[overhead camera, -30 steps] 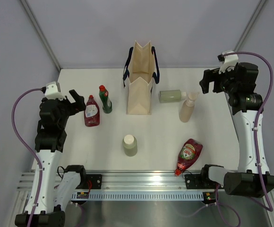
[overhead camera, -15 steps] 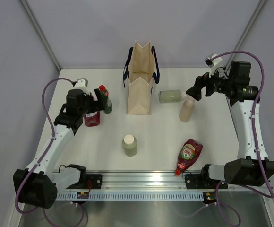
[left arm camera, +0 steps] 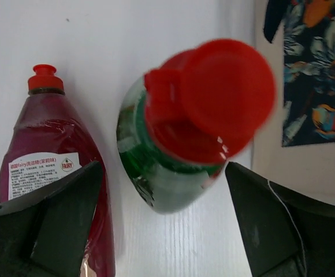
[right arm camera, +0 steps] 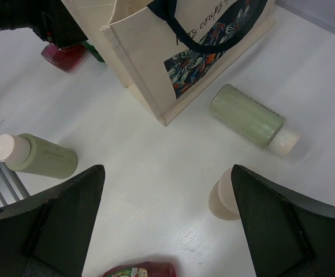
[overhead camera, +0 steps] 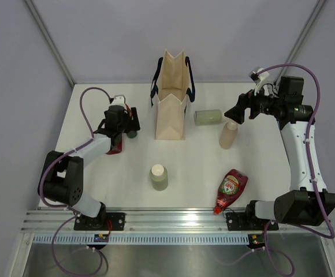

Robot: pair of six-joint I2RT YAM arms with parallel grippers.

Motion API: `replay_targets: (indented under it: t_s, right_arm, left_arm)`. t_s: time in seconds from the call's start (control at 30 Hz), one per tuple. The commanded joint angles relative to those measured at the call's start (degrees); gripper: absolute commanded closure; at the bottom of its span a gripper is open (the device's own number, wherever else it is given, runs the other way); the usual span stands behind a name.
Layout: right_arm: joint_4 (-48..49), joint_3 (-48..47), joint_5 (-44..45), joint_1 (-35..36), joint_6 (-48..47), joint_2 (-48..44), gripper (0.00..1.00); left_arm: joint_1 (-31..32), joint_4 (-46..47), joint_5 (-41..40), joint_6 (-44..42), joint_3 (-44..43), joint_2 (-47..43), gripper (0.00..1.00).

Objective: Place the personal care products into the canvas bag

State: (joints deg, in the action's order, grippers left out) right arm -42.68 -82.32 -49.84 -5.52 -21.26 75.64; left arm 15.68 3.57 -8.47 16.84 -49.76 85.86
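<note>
the left gripper (left arm camera: 162,173) is spread wide, its dark fingers (left arm camera: 52,222) standing either side of the green bottle (left arm camera: 173,156) and pinching nothing. that bottle stands upright, its long axis pointing straight up at the wrist camera and its red cap uppermost. closing the fingers across its body looks like the move in hand, though i cannot tell from above how far down the body they reach. just outside one finger a dark-red bottle (left arm camera: 46,173) lies flat on the table (overhead camera: 202,167), close enough to get nudged. on the green bottle's other side, toward the right arm, the canvas bag (overhead camera: 170,118) stands near with its mouth open, so the left arm is the nearer one for this lift. the right gripper (right arm camera: 167,173) is also open and empty, above the beige pump bottle (right arm camera: 224,199), which stands off toward one finger. six bottles are out on the table: this dark-red one, a second dark-red bottle (overhead camera: 230,189) lying by the near edge, one green, one beige, a sage cylinder (right arm camera: 245,115) lying beside the bag, and another sage cylinder (overhead camera: 159,179), apparently upright, at mid-table. there is one bag.
</note>
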Motion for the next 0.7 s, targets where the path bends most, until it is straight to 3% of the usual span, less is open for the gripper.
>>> replay_targets:
  t_s: [0.0, 0.07, 0.2, 0.23, 0.3, 0.33, 0.37, 0.5, 0.67]
  right_arm:
    - [1.6, -0.4, -1.8, 0.0, -0.8, -0.3, 0.00]
    - [2.2, 0.8, -1.7, 0.1, -0.7, -1.1, 0.01]
    - [3.1, 2.6, -2.3, 0.1, 0.0, -2.1, 0.00]
    - [3.4, 2.8, -2.3, 0.0, 0.2, -2.2, 0.00]
    - [3.3, 3.0, -2.7, 0.1, 0.5, -2.2, 0.00]
    - [3.3, 3.0, -2.9, 0.0, 0.5, -2.2, 0.01]
    - [3.1, 2.9, -3.1, 0.1, 0.6, -2.2, 0.01]
    - [2.8, 2.6, -3.3, 0.0, 0.0, -2.4, 0.00]
    - [1.5, 2.0, -4.5, 0.1, -0.9, -2.5, 0.01]
  left_arm:
    - [0.1, 10.7, -8.9, -1.6, -3.2, 1.7, 0.10]
    - [0.1, 13.5, -9.3, -2.1, -3.3, 2.5, 0.16]
    - [0.1, 17.6, -7.4, -4.2, -3.6, 3.9, 0.43]
    - [-0.2, 18.2, -6.7, -4.5, -3.6, 4.1, 0.59]
    - [-0.8, 19.5, -3.9, -4.4, -3.7, 4.6, 0.76]
    - [-1.4, 19.5, -2.6, -4.4, -4.1, 4.7, 0.93]
    - [-1.7, 18.6, -1.0, -4.3, -4.6, 4.7, 1.00]
    - [-1.8, 16.6, 2.2, -5.0, -5.1, 1.3, 1.00]
    - [-1.6, 9.2, 8.0, -3.0, -7.7, -10.7, 1.00]
